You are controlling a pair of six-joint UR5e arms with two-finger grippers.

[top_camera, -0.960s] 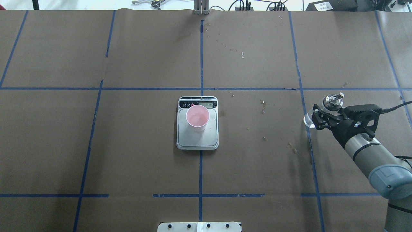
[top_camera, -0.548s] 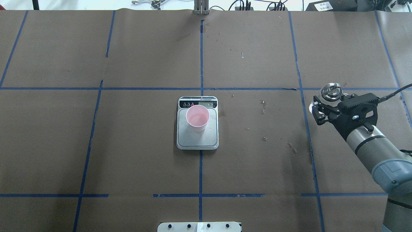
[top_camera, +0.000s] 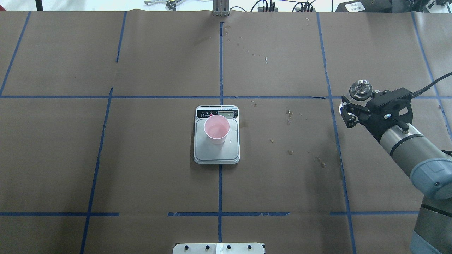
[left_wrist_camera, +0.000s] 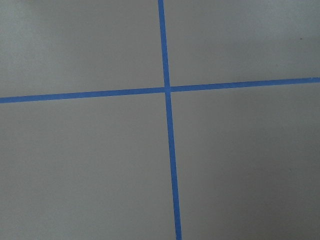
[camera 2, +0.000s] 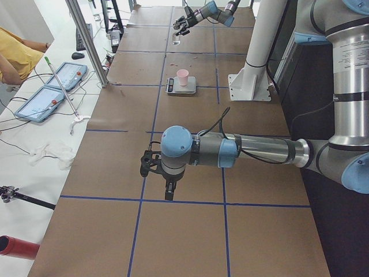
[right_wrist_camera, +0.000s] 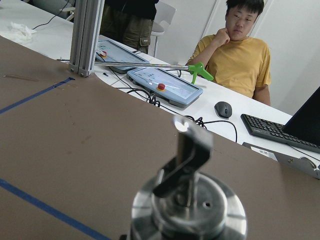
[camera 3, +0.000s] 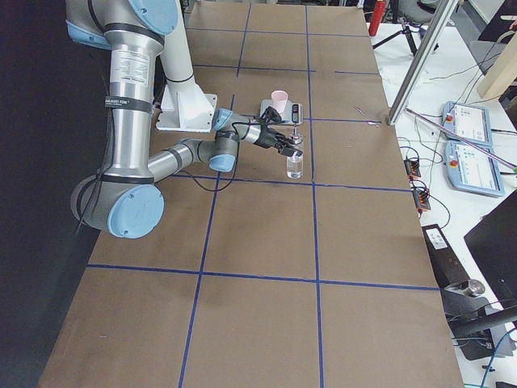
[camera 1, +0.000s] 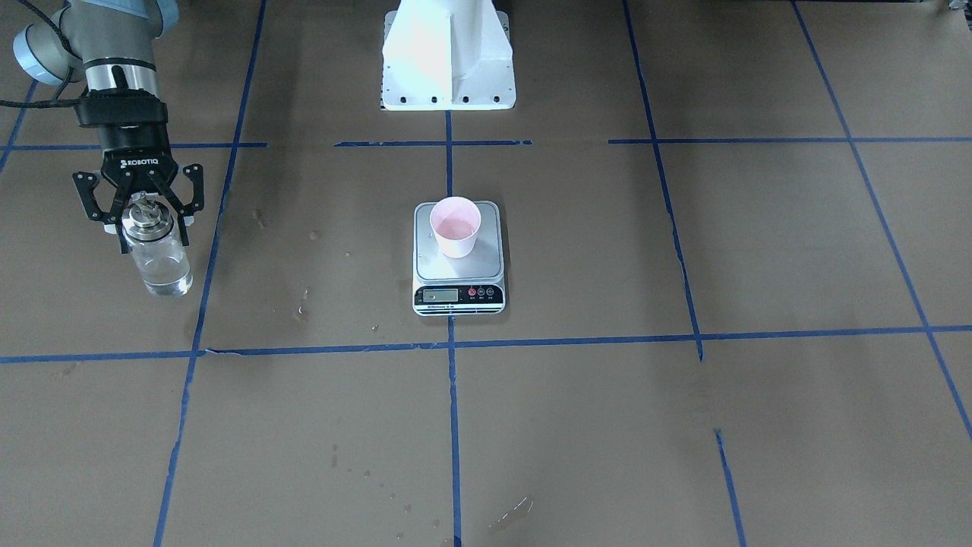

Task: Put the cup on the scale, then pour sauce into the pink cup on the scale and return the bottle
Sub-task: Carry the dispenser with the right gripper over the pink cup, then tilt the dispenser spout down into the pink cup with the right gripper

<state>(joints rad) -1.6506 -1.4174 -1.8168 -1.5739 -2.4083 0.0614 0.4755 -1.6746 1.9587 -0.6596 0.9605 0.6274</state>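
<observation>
Since the earlier overhead frames the right claw [top_camera: 353,107] and the bottle [top_camera: 360,91] had shifted toward the far side of the bench [top_camera: 141,158]; the bottle had gone from tilted to upright.

Right claw was closed on the bottle [camera 1: 158,258], fingers [camera 1: 186,216] on either side just below the metal collar. Bottle was held over the right end of the bench in the overhead view, well apart from the scale [top_camera: 216,151]. Its base was clear of the bench. Clear sauce [camera 1: 163,277] filled only the lower part of the glass. The right wrist view looked down on the collar and spout [right_wrist_camera: 192,145] at close range.

Cup [top_camera: 216,128] stood upright on the scale platform, toward the display strip, inside the platform edges; same in the front view, cup [camera 1: 454,226] on scale [camera 1: 458,273]. The scale straddled the centre blue tape line [top_camera: 220,190]. A few wet spots [top_camera: 289,151] lay on the paper between scale and bottle.

Left claw [camera 2: 151,166] hung over the near left end of the bench, far from everything, seen only in the side view; cannot tell whether it was open or closed. The left wrist view showed only bare paper and crossing tape [left_wrist_camera: 167,90].

Person in a yellow shirt [right_wrist_camera: 245,60] sat beyond the far edge, beside a keyboard [right_wrist_camera: 272,131].
</observation>
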